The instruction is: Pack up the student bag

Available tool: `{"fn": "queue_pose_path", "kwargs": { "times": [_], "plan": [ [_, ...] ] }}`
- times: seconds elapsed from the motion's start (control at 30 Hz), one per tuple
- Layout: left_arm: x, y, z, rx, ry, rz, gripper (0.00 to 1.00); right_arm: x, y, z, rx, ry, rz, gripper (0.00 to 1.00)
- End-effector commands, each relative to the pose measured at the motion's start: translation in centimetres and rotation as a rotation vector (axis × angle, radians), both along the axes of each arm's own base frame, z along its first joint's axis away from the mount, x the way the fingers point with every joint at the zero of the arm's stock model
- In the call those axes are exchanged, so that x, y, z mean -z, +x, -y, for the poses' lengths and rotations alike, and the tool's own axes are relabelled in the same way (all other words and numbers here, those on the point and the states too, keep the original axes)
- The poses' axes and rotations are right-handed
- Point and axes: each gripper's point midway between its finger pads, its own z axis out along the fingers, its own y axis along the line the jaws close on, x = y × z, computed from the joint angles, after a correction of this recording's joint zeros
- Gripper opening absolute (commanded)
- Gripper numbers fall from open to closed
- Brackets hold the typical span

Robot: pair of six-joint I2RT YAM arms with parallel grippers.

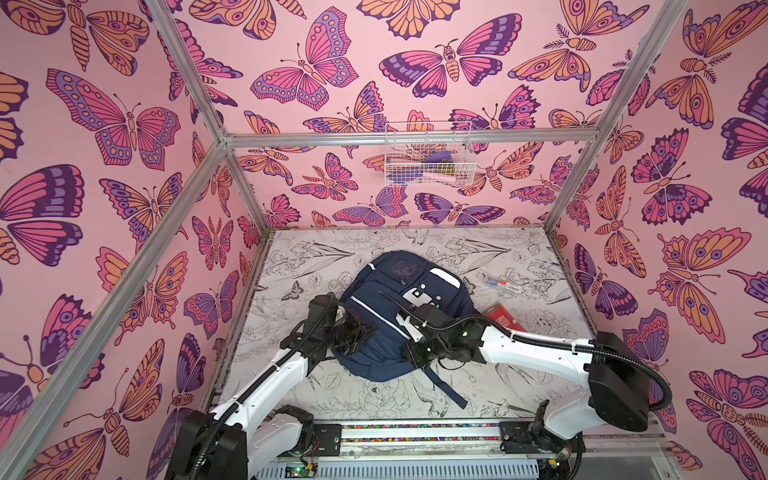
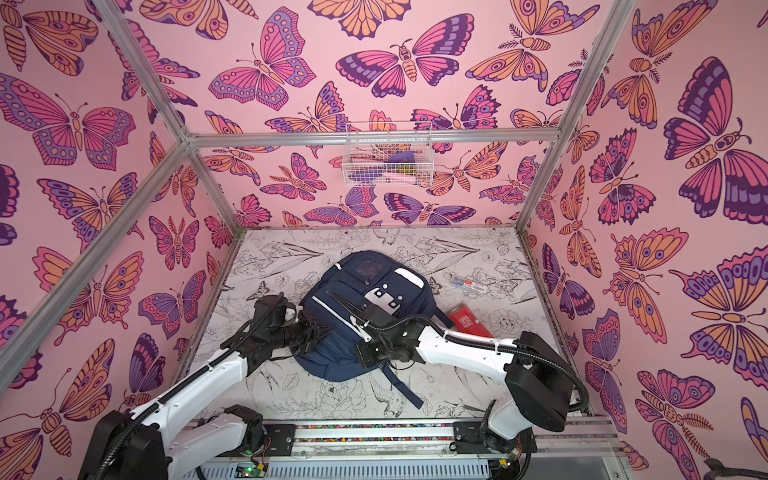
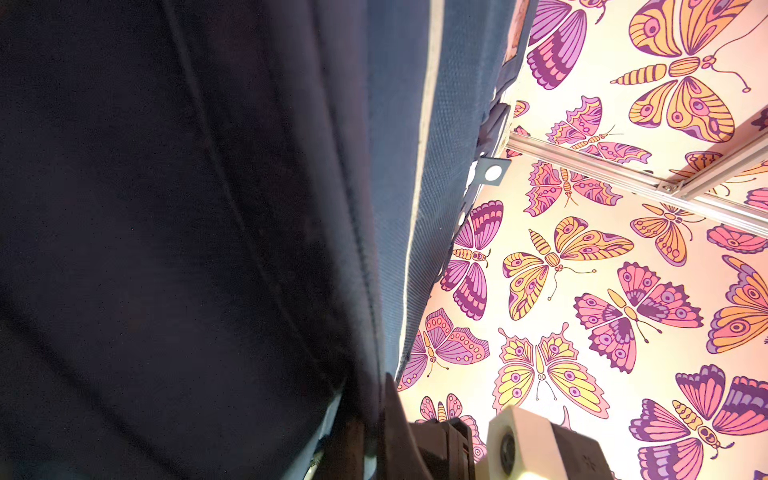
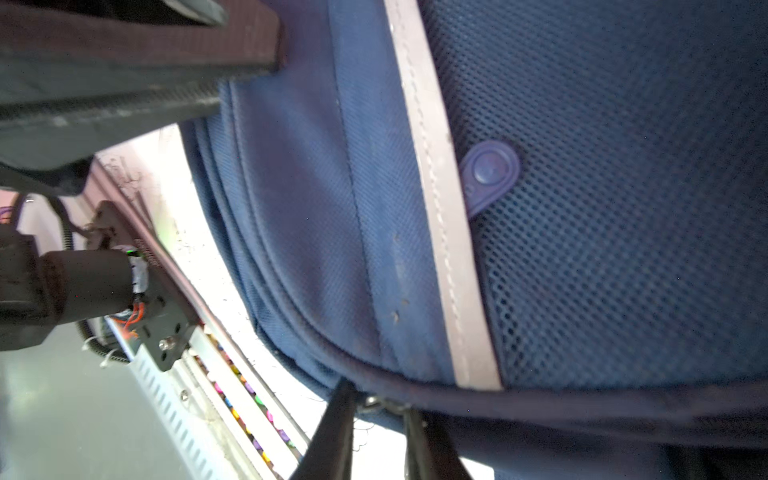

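Observation:
The student bag, a navy backpack with white stripes and a dotted white patch, lies flat mid-table in both top views. My left gripper is at the bag's left side, shut on a fold of its navy fabric. My right arm's wrist hangs over the bag's near right edge and hides its fingers from above. In the right wrist view my right gripper stands at the bag's piped seam. Its two dark fingertips are close together on a small metal zip pull.
A red pack and a clear pen case lie on the table right of the bag. One dark strap trails toward the front rail. A white wire basket with small items hangs on the back wall.

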Motion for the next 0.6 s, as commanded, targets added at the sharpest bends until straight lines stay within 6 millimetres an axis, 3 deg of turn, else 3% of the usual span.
{"fn": "queue_pose_path", "kwargs": {
  "times": [0.0, 0.13, 0.33, 0.57],
  "plan": [
    [-0.7, 0.1, 0.3, 0.004, -0.041, 0.028, 0.00, -0.3, 0.1, 1.0, 0.046, -0.081, 0.037, 0.15],
    [-0.6, 0.2, 0.2, 0.002, -0.041, 0.029, 0.00, -0.7, 0.1, 2.2, 0.076, -0.129, 0.049, 0.00],
    [-0.5, 0.2, 0.1, -0.006, -0.038, 0.031, 0.00, -1.4, -0.3, 3.3, 0.082, -0.132, 0.056, 0.00],
    [-0.3, 0.1, -0.1, -0.014, -0.036, 0.028, 0.00, -1.4, -0.7, 2.0, 0.077, -0.067, 0.022, 0.00]
  ]
}}
